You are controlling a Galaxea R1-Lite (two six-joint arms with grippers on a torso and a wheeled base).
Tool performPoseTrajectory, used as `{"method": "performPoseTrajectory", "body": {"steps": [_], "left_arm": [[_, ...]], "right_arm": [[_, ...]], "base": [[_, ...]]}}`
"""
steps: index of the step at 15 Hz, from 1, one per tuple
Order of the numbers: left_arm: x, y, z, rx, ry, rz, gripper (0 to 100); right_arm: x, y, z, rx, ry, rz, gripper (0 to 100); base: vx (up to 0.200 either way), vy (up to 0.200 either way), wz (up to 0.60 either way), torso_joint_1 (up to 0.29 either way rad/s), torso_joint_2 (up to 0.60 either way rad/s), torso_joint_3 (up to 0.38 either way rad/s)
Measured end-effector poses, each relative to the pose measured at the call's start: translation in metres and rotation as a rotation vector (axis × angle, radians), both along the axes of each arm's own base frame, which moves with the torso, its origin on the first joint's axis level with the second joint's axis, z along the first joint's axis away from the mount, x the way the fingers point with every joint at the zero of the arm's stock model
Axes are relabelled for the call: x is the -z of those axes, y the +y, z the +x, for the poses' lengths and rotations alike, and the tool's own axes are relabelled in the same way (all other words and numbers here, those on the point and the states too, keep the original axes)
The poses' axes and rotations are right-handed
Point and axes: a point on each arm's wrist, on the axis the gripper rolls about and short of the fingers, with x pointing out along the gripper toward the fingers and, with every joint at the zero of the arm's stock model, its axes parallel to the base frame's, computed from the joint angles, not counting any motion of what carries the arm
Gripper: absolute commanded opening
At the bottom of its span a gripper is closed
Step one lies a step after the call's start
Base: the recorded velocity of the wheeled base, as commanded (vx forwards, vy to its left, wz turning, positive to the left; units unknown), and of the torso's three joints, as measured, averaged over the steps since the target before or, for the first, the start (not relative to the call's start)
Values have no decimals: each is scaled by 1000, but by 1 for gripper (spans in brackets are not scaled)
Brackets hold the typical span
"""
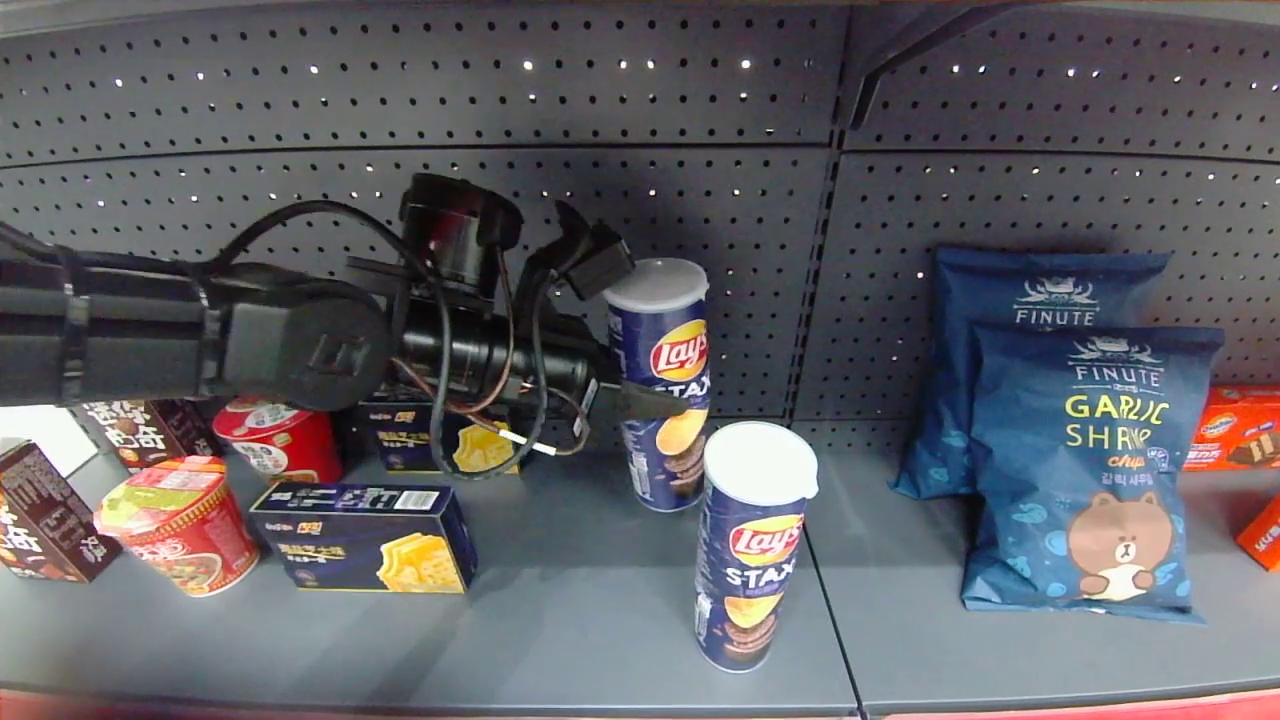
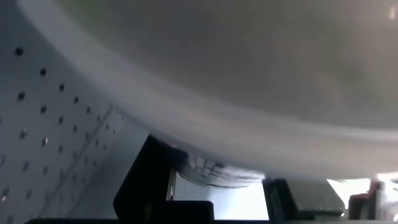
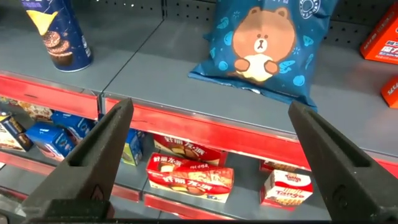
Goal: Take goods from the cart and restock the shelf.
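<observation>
A blue chip can (image 1: 665,330) with a white lid is held in the air above the grey shelf (image 1: 560,620). My left gripper (image 1: 665,400) comes in from the left and is shut on the can's middle. In the left wrist view the can's pale lid (image 2: 249,74) looms very close, with a black finger (image 2: 146,186) beneath it. A second, identical chip can (image 1: 750,545) stands upright in front of the first, closer to the shelf edge; it also appears as the can (image 3: 59,31) in the right wrist view. My right gripper (image 3: 214,162) hangs open in front of the shelf's red edge, holding nothing.
Two blue snack bags (image 1: 1090,460) lean against the pegboard to the right, with orange boxes (image 1: 1240,430) beyond them. Left of the cans lie a blue box (image 1: 370,535), red cup noodles (image 1: 180,520) and brown boxes. Boxes (image 3: 189,177) fill the lower shelf.
</observation>
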Motion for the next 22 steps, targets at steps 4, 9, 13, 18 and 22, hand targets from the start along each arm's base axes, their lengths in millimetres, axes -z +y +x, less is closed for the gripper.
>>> {"method": "performPoseTrajectory", "body": {"steps": [4, 9, 13, 18, 22], "left_arm": [[27, -14, 27, 18, 9, 30, 0], [46, -21, 45, 25, 17, 50, 0], [57, -26, 56, 26, 23, 55, 0], [64, -32, 68, 24, 19, 53, 0], [68, -34, 69, 26, 23, 57, 100]], "right_arm": [[-1, 0, 0, 9, -3, 1, 100], [1, 0, 0, 17, 5, -2, 100], [3, 1, 1, 17, 13, -4, 100], [5, 1, 2, 15, 25, -7, 100], [8, 1, 2, 13, 35, -10, 100]], "base": [[0, 0, 0, 0, 0, 0], [0, 0, 0, 0, 0, 0], [0, 0, 0, 0, 0, 0], [0, 0, 0, 0, 0, 0], [0, 0, 0, 0, 0, 0]]}}
